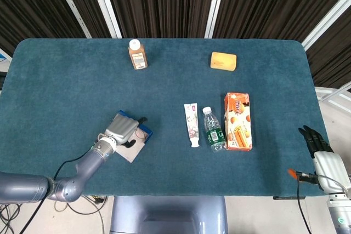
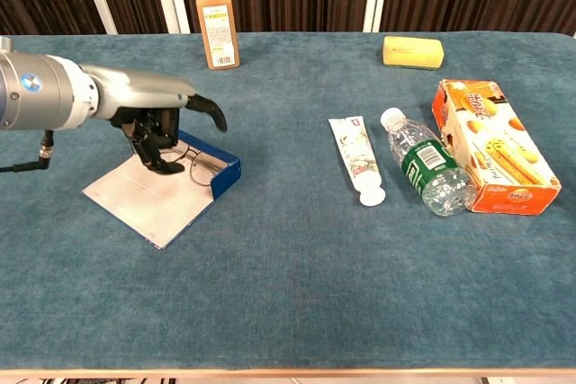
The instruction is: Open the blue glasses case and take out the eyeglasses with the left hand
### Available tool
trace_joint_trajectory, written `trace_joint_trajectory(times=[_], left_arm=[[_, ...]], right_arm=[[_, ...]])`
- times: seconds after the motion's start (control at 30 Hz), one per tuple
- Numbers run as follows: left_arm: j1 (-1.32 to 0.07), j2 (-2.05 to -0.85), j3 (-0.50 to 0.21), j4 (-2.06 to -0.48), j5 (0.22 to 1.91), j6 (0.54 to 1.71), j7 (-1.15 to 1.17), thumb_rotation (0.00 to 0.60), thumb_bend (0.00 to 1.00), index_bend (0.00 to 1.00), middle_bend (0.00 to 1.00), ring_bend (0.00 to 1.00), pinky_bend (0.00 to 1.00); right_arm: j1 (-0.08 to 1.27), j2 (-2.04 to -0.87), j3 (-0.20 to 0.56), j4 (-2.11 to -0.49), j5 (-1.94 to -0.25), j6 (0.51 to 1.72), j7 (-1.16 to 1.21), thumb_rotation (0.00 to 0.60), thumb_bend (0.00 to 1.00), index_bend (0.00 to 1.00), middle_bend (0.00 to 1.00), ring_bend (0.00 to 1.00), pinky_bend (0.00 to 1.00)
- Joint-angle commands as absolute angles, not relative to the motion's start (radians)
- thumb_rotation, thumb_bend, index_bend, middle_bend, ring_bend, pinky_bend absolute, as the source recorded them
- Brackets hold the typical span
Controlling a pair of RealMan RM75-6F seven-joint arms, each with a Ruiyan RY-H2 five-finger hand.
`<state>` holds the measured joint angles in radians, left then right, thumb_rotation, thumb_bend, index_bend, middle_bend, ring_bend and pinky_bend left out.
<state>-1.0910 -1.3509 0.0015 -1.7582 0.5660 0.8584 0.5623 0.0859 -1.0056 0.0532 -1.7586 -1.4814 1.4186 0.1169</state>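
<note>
Left robot hand [image 2: 160, 129] hangs over the open blue glasses case [image 2: 209, 168], its dark fingers [image 2: 155, 152] curled down over the case's far-left part while one finger [image 2: 210, 111] sticks out toward the right above the blue tray. Whether those fingers actually grip the eyeglasses [image 2: 196, 165] cannot be told: the thin wire frame shows just right of the fingertips, lying inside the tray, and the contact point is hidden under the palm. From the head view the same left robot hand [image 1: 122, 127] covers most of the case [image 1: 143, 131], with only a blue edge and a corner of the pale lid [image 1: 131, 152] peeking out beside it.

The case sits at the near-left of the teal tabletop [image 2: 288, 294], its white-lined lid [image 2: 144, 197] flapped flat toward the front edge and the blue tray behind it, under the hand.

Right robot hand [image 1: 317, 140] shows only in the head view, off the tabletop's near-right corner, dark fingers extended and apart, holding nothing.

Well to the right of the case lie a toothpaste tube [image 2: 355, 157], a water bottle [image 2: 421, 171] on its side with a green label, and an orange biscuit box [image 2: 490, 146], side by side. At the far edge stand a brown juice bottle [image 2: 217, 22] and a yellow sponge [image 2: 413, 51]
</note>
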Motion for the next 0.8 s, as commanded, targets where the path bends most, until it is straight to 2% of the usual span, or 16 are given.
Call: trace_joint_trajectory(times=[0.03, 0.4, 0.67, 0.8], left_arm=[[-1.105, -1.339, 0.010, -1.733, 0.535, 0.843, 0.582, 0.600, 0.35, 0.08, 0.95, 0.81, 0.92], [-1.189, -1.365, 0.066, -1.619, 0.305, 0.783, 0.681, 0.600, 0.35, 0.06, 0.97, 0.83, 0.94], [-1.207, -1.383, 0.079, -1.580, 0.243, 0.780, 0.695, 0.600, 0.35, 0.06, 0.98, 0.84, 0.94], [-1.211, -1.379, 0.091, -1.575, 0.225, 0.776, 0.700, 0.600, 0.35, 0.11, 0.99, 0.84, 0.95]], right_arm=[[0.086, -1.006, 0.053, -1.759, -1.481, 1.419, 0.116, 0.600, 0.16, 0.00, 0.00, 0.00, 0.19], [0.086, -1.003, 0.053, -1.760, -1.478, 1.415, 0.120, 0.600, 0.16, 0.00, 0.00, 0.00, 0.19], [0.087, -1.002, 0.053, -1.760, -1.478, 1.414, 0.120, 0.600, 0.16, 0.00, 0.00, 0.00, 0.19], [0.086, -1.003, 0.053, -1.761, -1.479, 1.416, 0.119, 0.600, 0.16, 0.00, 0.00, 0.00, 0.19]])
